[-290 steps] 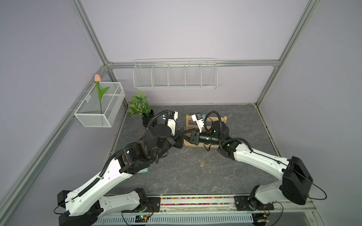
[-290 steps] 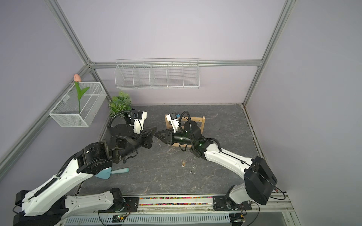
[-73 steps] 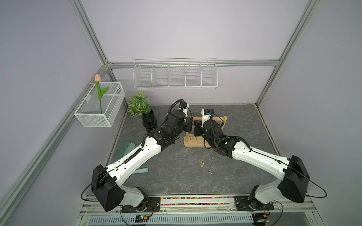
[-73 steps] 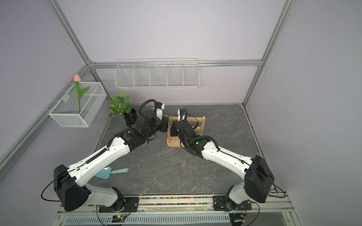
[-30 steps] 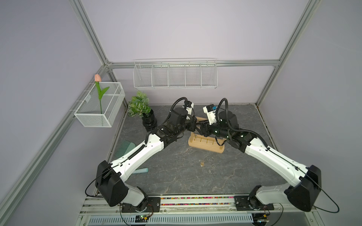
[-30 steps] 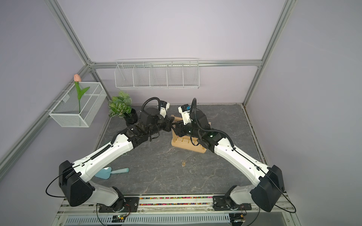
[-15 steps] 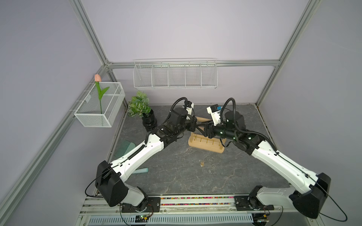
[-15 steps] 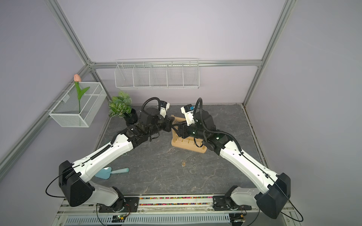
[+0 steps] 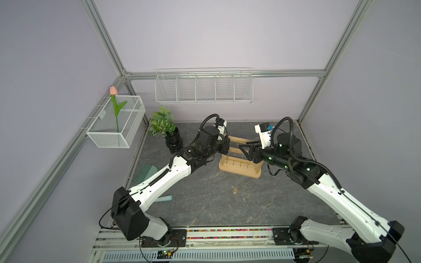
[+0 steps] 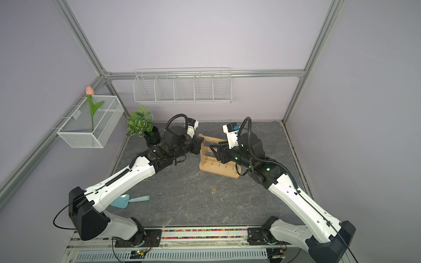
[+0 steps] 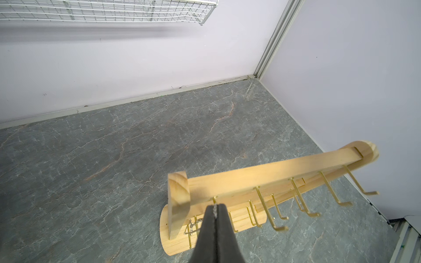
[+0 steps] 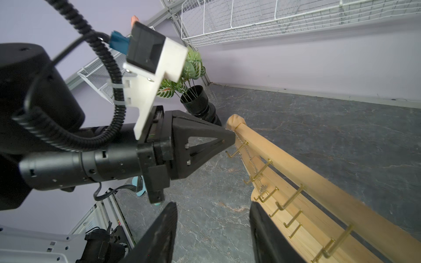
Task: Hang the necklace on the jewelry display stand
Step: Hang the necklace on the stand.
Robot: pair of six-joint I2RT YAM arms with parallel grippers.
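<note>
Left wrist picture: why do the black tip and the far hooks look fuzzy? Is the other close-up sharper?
Left wrist view: the left gripper sits close to the lens, so it is soft; the stand's far hooks and the wire basket smear. Right wrist view: the near black fingertips are blurred, the tabletop crisp. Both top views: even light, sharp.

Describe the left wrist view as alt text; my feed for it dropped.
The left gripper, shut on a thin necklace, sits at the end hook on the top bar of the wooden stand, chain dangling toward the base. Gold hooks line the bars; grey table and a white wire basket lie behind.
</note>
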